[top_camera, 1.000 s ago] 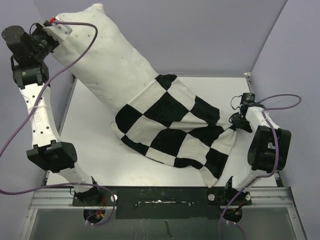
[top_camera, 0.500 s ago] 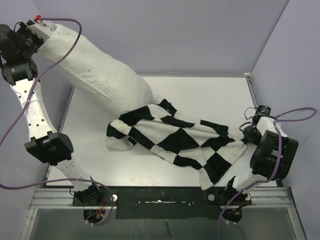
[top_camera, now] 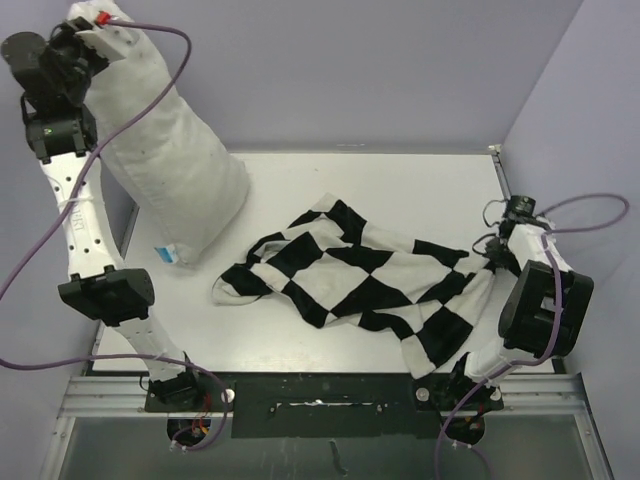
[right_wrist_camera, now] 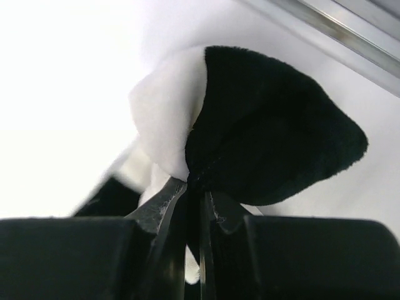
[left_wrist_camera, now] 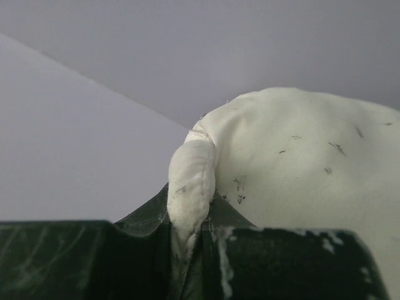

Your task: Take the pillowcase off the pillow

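Observation:
The plain off-white pillow (top_camera: 165, 150) hangs bare at the far left, held up by its top corner, its lower end resting on the table. My left gripper (top_camera: 90, 35) is shut on that corner; in the left wrist view the pillow's seam (left_wrist_camera: 190, 187) is pinched between the jaws. The black-and-white checkered pillowcase (top_camera: 360, 275) lies crumpled across the middle of the table, apart from the pillow. My right gripper (top_camera: 492, 252) is shut on its right edge; the right wrist view shows a fold of the pillowcase (right_wrist_camera: 250, 125) clamped in the jaws.
The white table (top_camera: 400, 180) is walled by grey panels at the back and sides. A small blue-and-white tag (top_camera: 167, 252) shows at the pillow's lower end. A black rail (top_camera: 320, 395) runs along the near edge between the arm bases.
The pillow has come wholly out of the pillowcase and swung up and left with my left gripper. The pillowcase has dropped flat on the table, its right edge still held.

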### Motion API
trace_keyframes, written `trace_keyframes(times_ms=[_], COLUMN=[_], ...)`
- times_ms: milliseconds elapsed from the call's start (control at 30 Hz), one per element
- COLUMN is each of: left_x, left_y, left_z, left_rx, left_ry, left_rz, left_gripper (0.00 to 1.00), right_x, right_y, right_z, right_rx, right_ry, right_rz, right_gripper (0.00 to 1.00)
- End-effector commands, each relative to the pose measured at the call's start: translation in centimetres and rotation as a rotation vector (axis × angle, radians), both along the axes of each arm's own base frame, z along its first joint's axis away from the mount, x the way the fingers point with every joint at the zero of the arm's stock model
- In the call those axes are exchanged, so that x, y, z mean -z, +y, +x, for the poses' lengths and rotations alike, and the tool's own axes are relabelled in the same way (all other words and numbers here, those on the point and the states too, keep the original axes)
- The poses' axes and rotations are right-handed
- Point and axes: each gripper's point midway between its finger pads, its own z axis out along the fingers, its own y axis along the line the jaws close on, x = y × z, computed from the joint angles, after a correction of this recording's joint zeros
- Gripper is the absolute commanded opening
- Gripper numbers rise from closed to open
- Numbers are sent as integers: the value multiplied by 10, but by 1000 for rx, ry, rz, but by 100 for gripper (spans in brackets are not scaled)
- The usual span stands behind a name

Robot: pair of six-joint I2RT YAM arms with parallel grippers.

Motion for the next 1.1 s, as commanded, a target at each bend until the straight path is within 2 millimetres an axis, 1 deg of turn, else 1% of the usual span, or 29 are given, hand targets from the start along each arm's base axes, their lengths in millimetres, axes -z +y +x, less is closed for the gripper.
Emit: trace_keyframes(times_ms=[0, 33, 67, 100, 133, 167, 200, 233, 300, 333, 433, 467, 533, 567, 633, 667, 700, 733, 767, 833, 867, 933, 1033, 1067], left_x=[-68, -69, -70, -72, -74, -76, -77, -76, -73, -72, -68, -68, -70, -71, -73, -74, -75, -76, -76, -77, -77, -79, -85, -87], left_y=[-115, -134, -152, -164, -173, -178, -180, -180, -175, -170, -161, -159, -158, -159, -160, -160, -161, -162, -163, -166, -168, -170, -172, -172], left_z=[-28, -30, -33, -35, -37, -39, -40, -41, -39, -38, -39, -40, -44, -46, -50, -53, -55, -58, -61, -66, -68, -71, -75, -76], left_rx=[214, 244, 269, 284, 295, 304, 310, 311, 297, 288, 284, 285, 284, 289, 294, 298, 301, 306, 312, 325, 331, 336, 334, 333], left_ry=[-181, -180, -184, -191, -198, -202, -200, -196, -186, -185, -170, -168, -174, -175, -176, -176, -175, -174, -171, -167, -166, -169, -187, -194], left_rz=[58, 67, 78, 87, 89, 86, 79, 70, 66, 61, 24, 17, 11, 10, 4, -2, -6, -9, -13, -15, -13, -5, 17, 22], left_gripper=[0, 0, 0, 0, 0, 0, 0, 0, 0, 0, 0, 0, 0, 0, 0, 0, 0, 0, 0, 0, 0, 0, 0, 0], right_x=[-95, -108, -118, -134, -143, -151, -159, -164, -170, -169, -162, -157, -141, -134, -119, -111, -99, -85, -71, -44, -34, -18, -4, 0], right_y=[40, 59, 75, 91, 106, 121, 139, 156, 196, 221, 327, 360, 419, 446, 484, 496, 501, 501, 497, 475, 457, 424, 365, 342], right_z=[119, 135, 146, 155, 159, 161, 161, 160, 152, 147, 120, 108, 82, 70, 51, 45, 43, 41, 41, 44, 50, 54, 62, 65], right_rx=[-349, -435, -517, -589, -652, -721, -789, -851, -954, -1011, -1253, -1319, -1439, -1501, -1581, -1606, -1603, -1586, -1567, -1499, -1454, -1378, -1254, -1198], right_ry=[-259, -282, -286, -285, -275, -277, -290, -309, -370, -413, -590, -629, -658, -664, -650, -637, -609, -571, -538, -470, -448, -406, -360, -345], right_rz=[-214, -234, -256, -296, -329, -356, -378, -389, -351, -305, -63, 17, 165, 216, 286, 315, 338, 354, 366, 382, 385, 381, 352, 338], right_gripper=[7, 22, 41, 57, 67, 73, 76, 77, 77, 75, 67, 65, 61, 60, 57, 56, 55, 52, 51, 47, 46, 43, 38, 35])
